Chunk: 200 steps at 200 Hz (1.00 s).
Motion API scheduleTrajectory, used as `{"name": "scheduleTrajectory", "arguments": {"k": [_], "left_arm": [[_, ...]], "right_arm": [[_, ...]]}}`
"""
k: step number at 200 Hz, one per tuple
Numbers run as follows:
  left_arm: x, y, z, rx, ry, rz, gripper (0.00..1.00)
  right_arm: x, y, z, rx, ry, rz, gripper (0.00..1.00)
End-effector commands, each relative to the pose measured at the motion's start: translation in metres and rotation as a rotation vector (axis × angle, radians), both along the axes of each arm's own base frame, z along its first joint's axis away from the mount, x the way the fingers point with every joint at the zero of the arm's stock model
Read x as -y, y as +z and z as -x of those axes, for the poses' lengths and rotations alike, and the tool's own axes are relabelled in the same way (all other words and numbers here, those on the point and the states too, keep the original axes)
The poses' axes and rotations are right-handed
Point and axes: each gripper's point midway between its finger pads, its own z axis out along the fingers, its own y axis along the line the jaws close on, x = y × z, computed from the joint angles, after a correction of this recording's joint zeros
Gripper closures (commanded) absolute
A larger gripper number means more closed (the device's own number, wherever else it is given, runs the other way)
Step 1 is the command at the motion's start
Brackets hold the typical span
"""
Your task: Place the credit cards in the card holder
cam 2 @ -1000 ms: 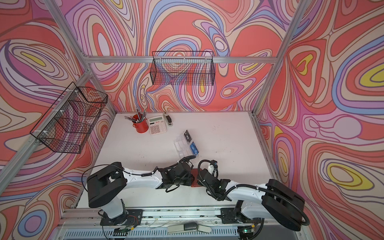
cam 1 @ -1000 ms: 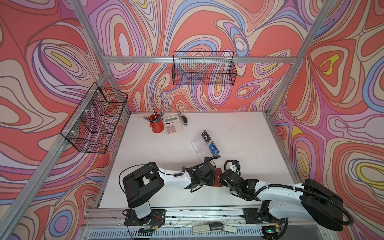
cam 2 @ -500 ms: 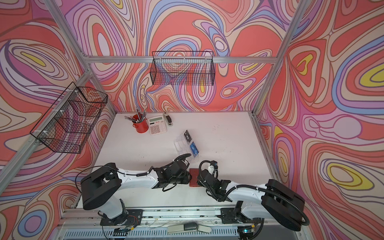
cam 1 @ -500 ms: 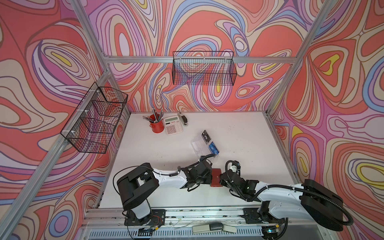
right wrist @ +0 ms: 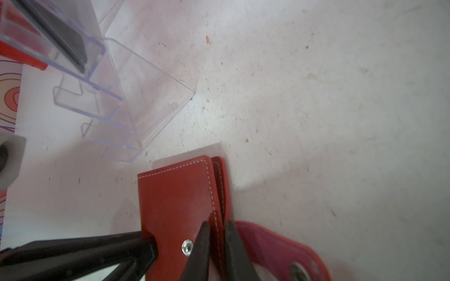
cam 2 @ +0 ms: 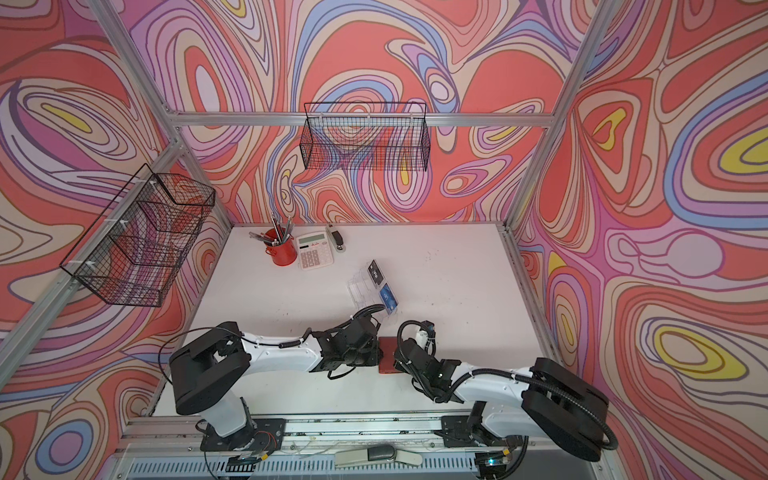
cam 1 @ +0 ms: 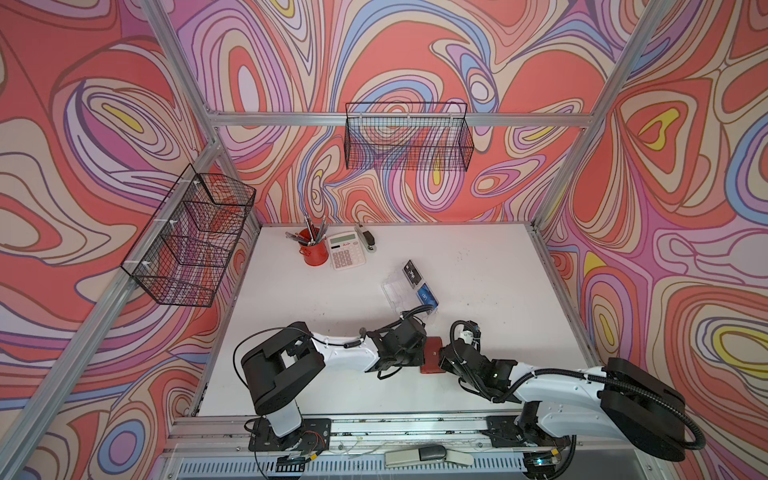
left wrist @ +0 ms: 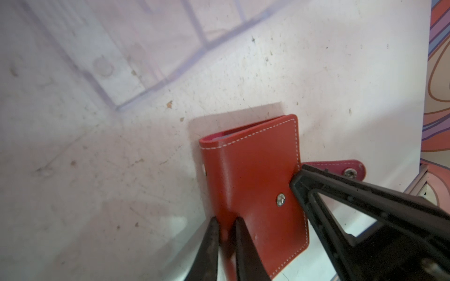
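Observation:
The red card holder lies closed on the table near the front, between both grippers. My left gripper is shut on the fold at its spine. My right gripper is shut on the stitched open edge of its cover, beside the snap stud. The holder's strap tab lies loose on the table. The credit cards stand farther back in a clear acrylic stand: a black card and a blue card. In both top views the two grippers meet at the holder.
A red pen cup, a beige calculator and a stapler sit at the back of the table. Wire baskets hang on the back wall and left wall.
My left gripper drew back a little to the left and its jaws closed on the holder's spine. The right gripper stayed at the cover's edge.

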Motion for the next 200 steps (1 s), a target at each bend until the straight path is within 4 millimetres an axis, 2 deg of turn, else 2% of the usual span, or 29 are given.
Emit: {"name": "scheduleTrajectory", "arguments": {"k": [1, 17, 45, 65, 82, 118, 163, 200], "left_arm": [[-0.026, -0.036, 0.025, -0.13, 0.02, -0.11, 0.85], [-0.031, -0.04, 0.025, -0.132, 0.028, -0.128, 0.86], [-0.029, -0.046, 0.028, -0.151, 0.011, -0.13, 0.85], [-0.028, -0.047, 0.03, -0.161, 0.007, -0.131, 0.86], [-0.03, -0.047, 0.029, -0.156, 0.011, -0.138, 0.85], [-0.034, -0.045, 0.028, -0.142, 0.013, -0.152, 0.85], [-0.033, -0.044, 0.029, -0.143, 0.009, -0.147, 0.85], [-0.033, -0.043, 0.029, -0.143, 0.007, -0.148, 0.85]], "right_arm": [[0.012, -0.019, 0.017, -0.092, 0.041, 0.1, 0.8], [0.013, -0.005, 0.011, -0.064, 0.042, 0.129, 0.77], [0.014, 0.036, 0.001, 0.006, 0.041, 0.16, 0.7], [0.023, 0.06, -0.002, 0.048, 0.021, 0.175, 0.67], [0.035, 0.071, -0.001, 0.067, -0.008, 0.203, 0.66], [0.046, 0.07, 0.002, 0.054, -0.005, 0.192, 0.64], [0.048, 0.042, -0.003, -0.042, 0.032, 0.082, 0.67], [0.053, 0.031, -0.003, -0.055, 0.012, 0.075, 0.68]]}}
